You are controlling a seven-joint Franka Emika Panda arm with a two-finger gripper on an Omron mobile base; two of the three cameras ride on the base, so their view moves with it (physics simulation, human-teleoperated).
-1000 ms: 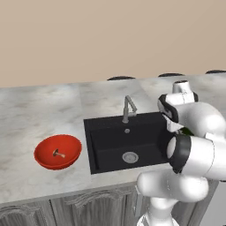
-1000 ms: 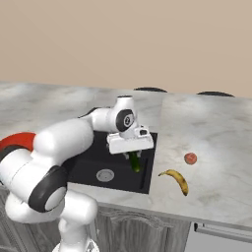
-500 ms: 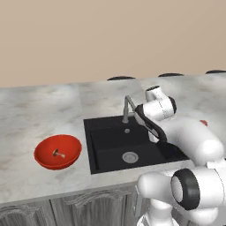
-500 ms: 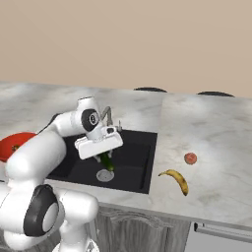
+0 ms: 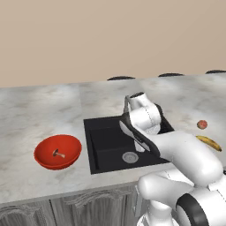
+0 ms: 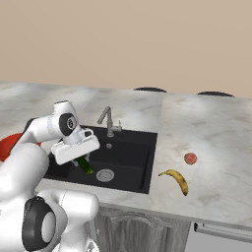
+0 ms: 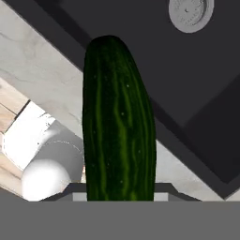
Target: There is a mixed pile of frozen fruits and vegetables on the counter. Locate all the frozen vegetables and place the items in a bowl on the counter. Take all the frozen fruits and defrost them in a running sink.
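Nearest you, the gripper (image 6: 81,160) is grasping the one cucumber (image 7: 118,122) by its end and hanging it over the black sink (image 6: 133,147), probably because you are ferrying it across toward the single red bowl (image 5: 57,151), where one mushroom (image 5: 57,153) is already lying. Farther along the desk (image 6: 216,162), one banana (image 6: 175,179) and one red fruit (image 6: 190,158) are sitting near each other, apart, likely waiting for the sink.

one cucumber (image 7: 119,122), one mushroom (image 5: 57,153), one banana (image 6: 176,179), one red fruit (image 6: 190,158), one bowl (image 5: 58,151), one sink (image 6: 139,156)
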